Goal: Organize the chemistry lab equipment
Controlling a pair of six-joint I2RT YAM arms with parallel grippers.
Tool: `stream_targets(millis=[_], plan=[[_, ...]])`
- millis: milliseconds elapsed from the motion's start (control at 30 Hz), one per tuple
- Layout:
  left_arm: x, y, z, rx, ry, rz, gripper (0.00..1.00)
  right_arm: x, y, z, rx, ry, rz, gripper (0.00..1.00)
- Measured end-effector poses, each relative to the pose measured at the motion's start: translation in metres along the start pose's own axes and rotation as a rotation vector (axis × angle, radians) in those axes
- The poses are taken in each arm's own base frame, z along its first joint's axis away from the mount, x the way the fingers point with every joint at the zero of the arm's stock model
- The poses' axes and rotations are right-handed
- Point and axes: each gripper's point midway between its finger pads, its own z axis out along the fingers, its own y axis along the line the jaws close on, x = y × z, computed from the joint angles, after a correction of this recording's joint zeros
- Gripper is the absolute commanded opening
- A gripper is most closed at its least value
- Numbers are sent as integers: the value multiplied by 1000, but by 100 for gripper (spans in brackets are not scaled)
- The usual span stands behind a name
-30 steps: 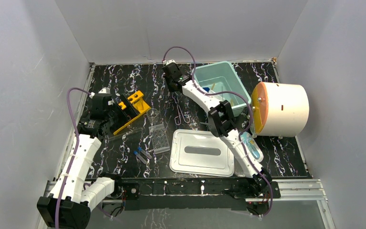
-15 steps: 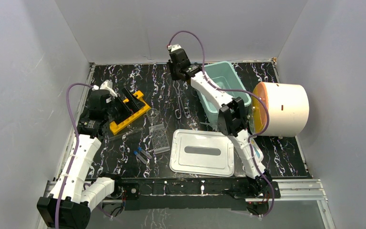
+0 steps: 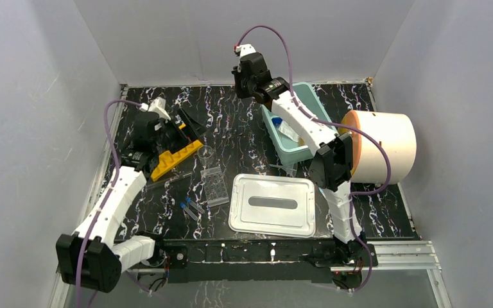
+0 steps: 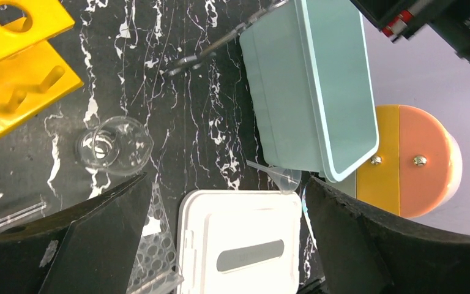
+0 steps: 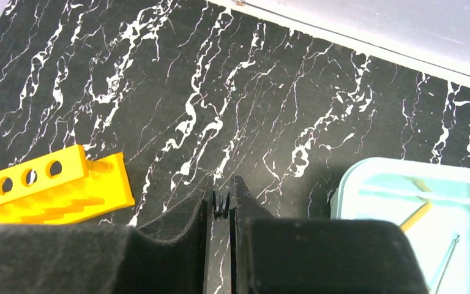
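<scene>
My right gripper [image 3: 244,90] is raised near the back wall, left of the teal bin [image 3: 268,120]. Its jaws are nearly closed on the thin metal forceps [image 5: 221,205], which hang below it [image 4: 214,52]. My left gripper [image 3: 186,125] is wide open and empty, above the far end of the yellow holed rack [image 3: 174,157]. The clear beaker [image 3: 205,154], the clear well plate [image 3: 214,186] and two blue-capped tubes [image 3: 191,208] lie on the table right of the rack. The left wrist view shows the beaker [image 4: 110,146] and the well plate [image 4: 153,257].
A white lid [image 3: 273,205] lies flat at front centre, with a clear funnel [image 3: 282,169] between it and the bin. A white drum with an orange face [image 3: 382,147] stands at the right. A long clear tube [image 3: 167,179] lies in front of the rack. Grey walls close in three sides.
My right gripper has risen, lifting the forceps off the table. My left gripper has moved back and right over the rack.
</scene>
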Motion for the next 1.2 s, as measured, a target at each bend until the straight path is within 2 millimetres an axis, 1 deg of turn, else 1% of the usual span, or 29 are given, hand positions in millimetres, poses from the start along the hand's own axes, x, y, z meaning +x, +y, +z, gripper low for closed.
stream_targets(millis=[67,133,200,267,400,567,633,733,800,867,967,1000,1133,1167,1200], plan=[[2,1,12,2,12,10,95,3,0,-5,-2,10,-1,0],[4,3,28,0,31,27,94,6,0,-8,-7,19,-1,0],[6,4,41,3,42,48,92,7,0,-12,-9,25,-1,0],[7,0,54,22,46,93,90,6,0,-15,-11,28,-1,0],[13,-22,77,113,34,244,85,3,0,-27,-11,35,2,0],[17,-50,98,238,-20,403,81,-5,1,-47,-14,34,15,0],[19,-57,109,278,-38,454,80,-6,2,-56,-22,41,25,0],[24,-56,124,306,-42,503,78,-7,4,-65,-30,54,33,0],[29,-56,133,320,-35,527,72,-6,5,-72,-39,68,41,0],[29,-57,141,328,-34,537,63,-6,8,-81,-52,78,51,0],[30,-63,147,361,-36,542,46,-8,11,-96,-75,89,64,0],[30,-68,148,385,-33,542,41,-9,13,-100,-82,89,69,0],[38,-89,140,497,-6,533,29,-14,19,-114,-115,87,92,0],[41,-95,138,524,3,531,22,-14,20,-117,-123,92,97,0],[43,-98,136,544,11,529,13,-13,21,-119,-128,98,104,0]])
